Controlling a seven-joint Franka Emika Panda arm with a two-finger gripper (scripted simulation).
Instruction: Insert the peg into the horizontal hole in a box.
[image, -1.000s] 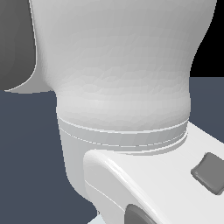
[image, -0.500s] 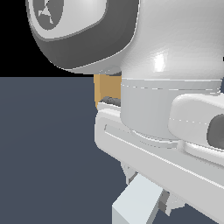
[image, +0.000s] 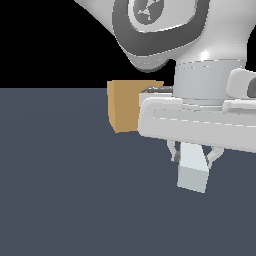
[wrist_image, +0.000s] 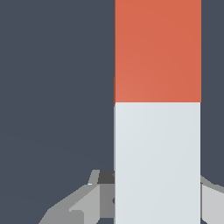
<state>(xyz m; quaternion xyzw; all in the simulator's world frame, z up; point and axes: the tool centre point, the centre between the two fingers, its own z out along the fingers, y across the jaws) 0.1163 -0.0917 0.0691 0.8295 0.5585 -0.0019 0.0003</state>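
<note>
Peg (wrist_image: 157, 109): a long square bar, orange-red on one half and pale grey-white on the other, with a sharp colour boundary across its width. In the wrist view it fills much of the frame, its white half running between the claw's fingers (wrist_image: 85, 203). In the exterior view only the white end (image: 192, 167) shows, hanging below the arm's white hand body and clear of the dark grey floor (image: 65, 190).

Claw (image: 191, 152): pinching the peg on its white half. A finger stands against each side of the bar in both views.

Box (image: 125, 106): a plain tan block resting on the floor, toward the exterior view's left of the claw and farther back. The hand body covers its right-hand part. Box and peg are apart, not touching.

Hole: cannot be made out on the box faces that show.

Arm (image: 165, 25): large white and grey links fill the upper right of the exterior view.
</note>
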